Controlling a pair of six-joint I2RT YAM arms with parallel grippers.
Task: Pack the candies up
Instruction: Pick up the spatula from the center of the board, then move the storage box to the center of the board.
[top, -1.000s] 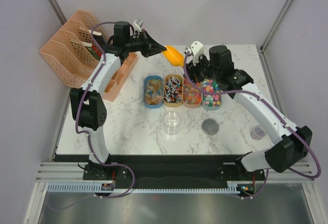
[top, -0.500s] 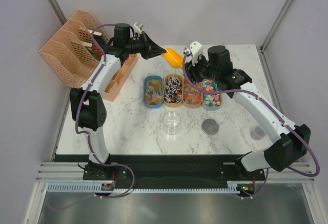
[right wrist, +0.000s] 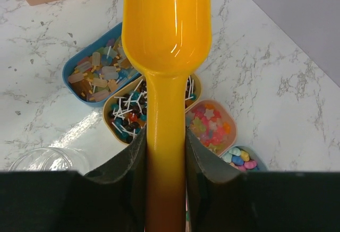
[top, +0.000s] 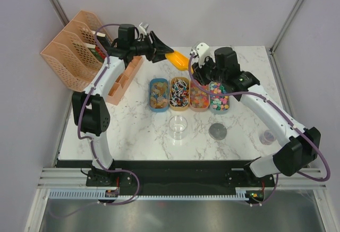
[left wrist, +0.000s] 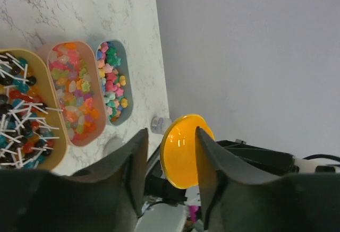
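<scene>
The candies fill four oval trays in a row: a blue tray, a tan tray of lollipops, a pink tray and a teal tray. A yellow-orange scoop hangs in the air behind them. My right gripper is shut on its handle; in the right wrist view the scoop runs straight out between the fingers of that gripper. My left gripper stands open around the bowl end. In the left wrist view the scoop's bowl sits between the parted fingers of the gripper, with a gap on the left side.
A clear jar stands in front of the trays, with a grey lid to its right and a small container further right. Peach file racks and an orange box line the left edge.
My left gripper has opened off the scoop's bowl. My right gripper has closed on the scoop's handle. The scoop has shifted slightly.
</scene>
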